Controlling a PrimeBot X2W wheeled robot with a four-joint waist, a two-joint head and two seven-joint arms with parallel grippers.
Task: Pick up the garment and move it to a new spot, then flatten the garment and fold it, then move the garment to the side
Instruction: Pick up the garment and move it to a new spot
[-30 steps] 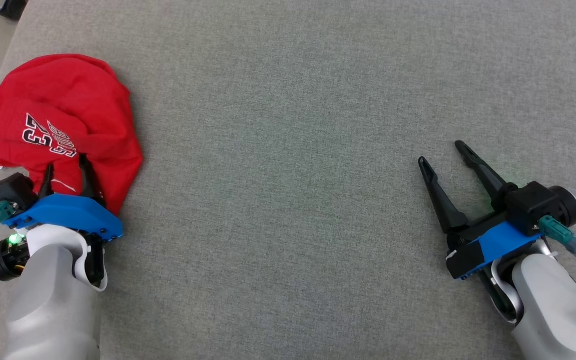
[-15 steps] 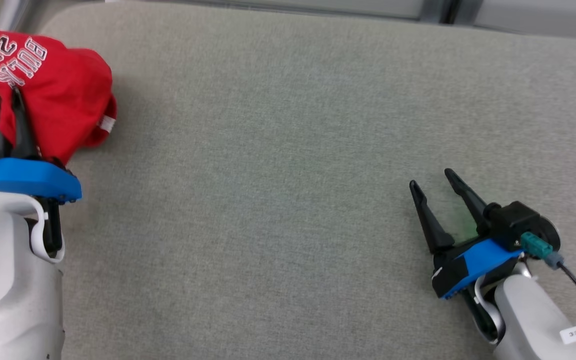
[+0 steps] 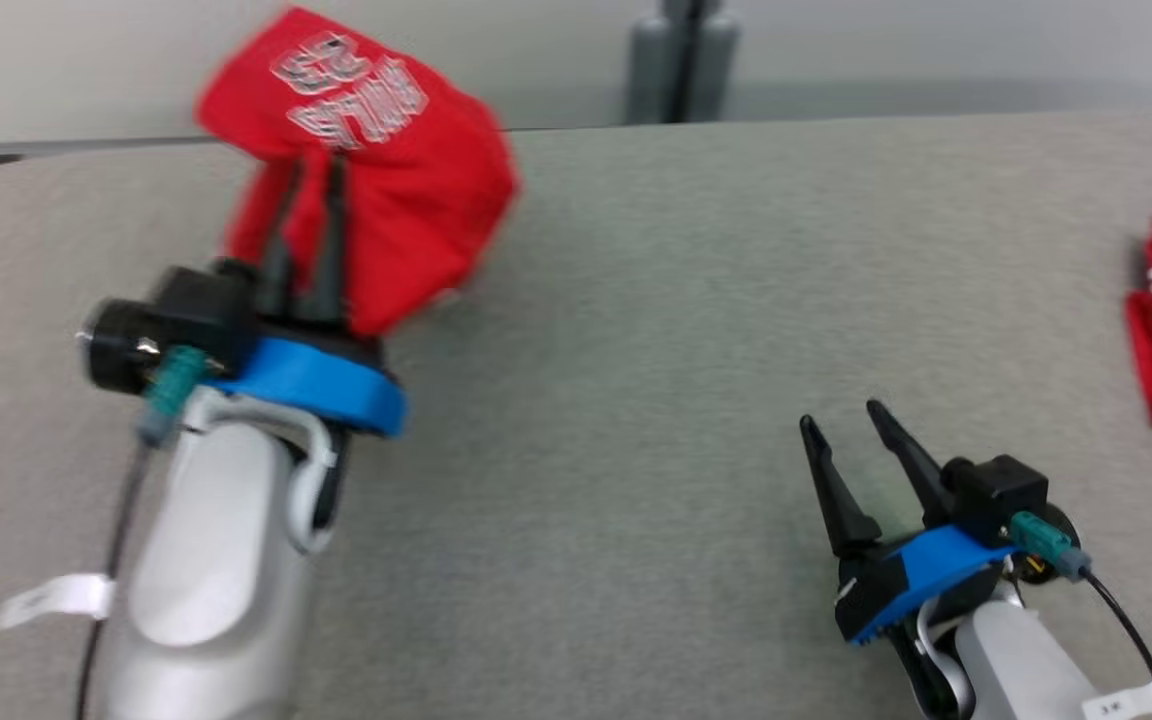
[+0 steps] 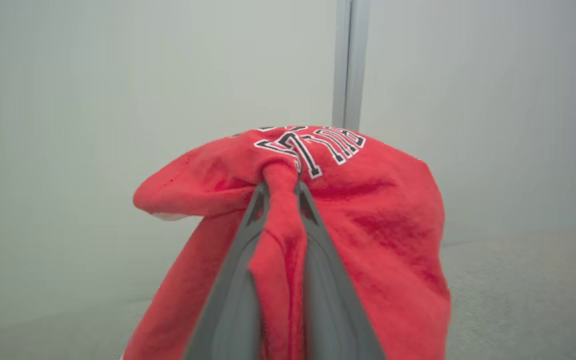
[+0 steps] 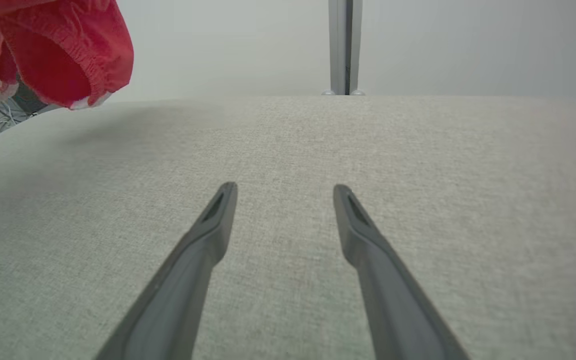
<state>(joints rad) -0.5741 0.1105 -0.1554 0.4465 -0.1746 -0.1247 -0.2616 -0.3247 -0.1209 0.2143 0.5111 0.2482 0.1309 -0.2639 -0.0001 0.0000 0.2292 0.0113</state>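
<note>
While the left end effector [image 3: 311, 195] is clamped on a bunched fold, the head view has the red garment [image 3: 406, 170] hanging above the tabletop's [image 3: 636, 300] far left corner; it is best carried toward the open middle. In the left wrist view the pinch looks narrow, so a smooth move seems wise. In the right wrist view the right end effector [image 5: 283, 192], fingers apart, hovers over bare tabletop.
</note>
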